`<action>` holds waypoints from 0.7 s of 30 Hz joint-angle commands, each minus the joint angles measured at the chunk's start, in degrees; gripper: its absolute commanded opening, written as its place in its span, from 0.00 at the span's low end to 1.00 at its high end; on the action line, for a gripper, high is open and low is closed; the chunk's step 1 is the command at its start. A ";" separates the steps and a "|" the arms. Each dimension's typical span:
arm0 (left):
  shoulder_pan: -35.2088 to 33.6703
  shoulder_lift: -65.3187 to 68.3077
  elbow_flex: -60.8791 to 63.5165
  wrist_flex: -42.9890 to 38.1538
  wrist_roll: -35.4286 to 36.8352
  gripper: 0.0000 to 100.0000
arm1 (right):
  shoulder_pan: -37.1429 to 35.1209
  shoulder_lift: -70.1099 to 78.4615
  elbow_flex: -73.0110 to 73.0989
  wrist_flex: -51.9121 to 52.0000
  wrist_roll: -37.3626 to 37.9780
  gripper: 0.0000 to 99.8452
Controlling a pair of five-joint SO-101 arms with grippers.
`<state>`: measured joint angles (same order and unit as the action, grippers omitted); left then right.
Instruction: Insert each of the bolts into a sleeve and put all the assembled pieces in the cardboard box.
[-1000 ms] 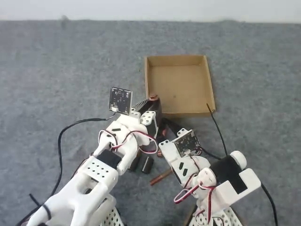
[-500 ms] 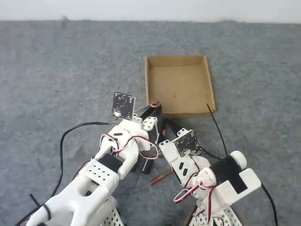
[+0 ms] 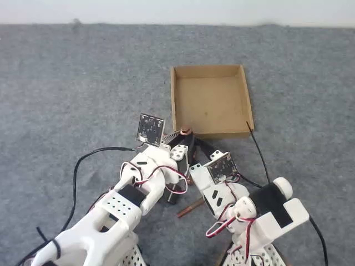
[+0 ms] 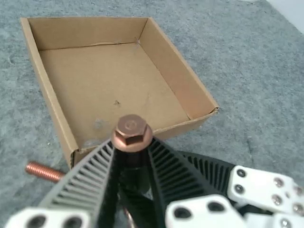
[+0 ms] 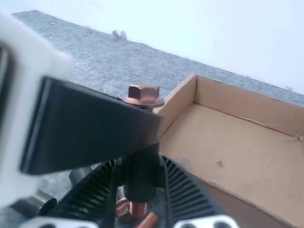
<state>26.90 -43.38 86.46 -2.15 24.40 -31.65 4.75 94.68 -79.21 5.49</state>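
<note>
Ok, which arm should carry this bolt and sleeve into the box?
Right, probably. The left jaws clamp the bolt just under its head, beside the near wall of the box, with the open box straight ahead. The right jaws hold the sleeve lower down, with the bolt in it.

No words, numbers or signs can be read anywhere. The cardboard box (image 3: 208,71) is plain brown inside and out. The black sleeve (image 5: 141,176) shows no print. The bolt (image 4: 131,130) has only a faint round stamp on its head. Any marks on the circuit board (image 3: 151,128) are too small to make out.
</note>
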 commanded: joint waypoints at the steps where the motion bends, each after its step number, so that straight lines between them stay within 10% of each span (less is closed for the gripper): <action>1: 0.00 -0.70 -0.04 -0.53 -0.88 0.01 | 2.68 -2.77 -0.88 -2.07 0.70 0.01; 21: 0.00 -1.23 -0.13 -0.35 -0.70 0.20 | 2.77 -2.77 -0.97 -2.07 0.70 0.01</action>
<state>26.81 -43.30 86.73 -1.63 24.13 -29.63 4.75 94.59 -79.38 5.41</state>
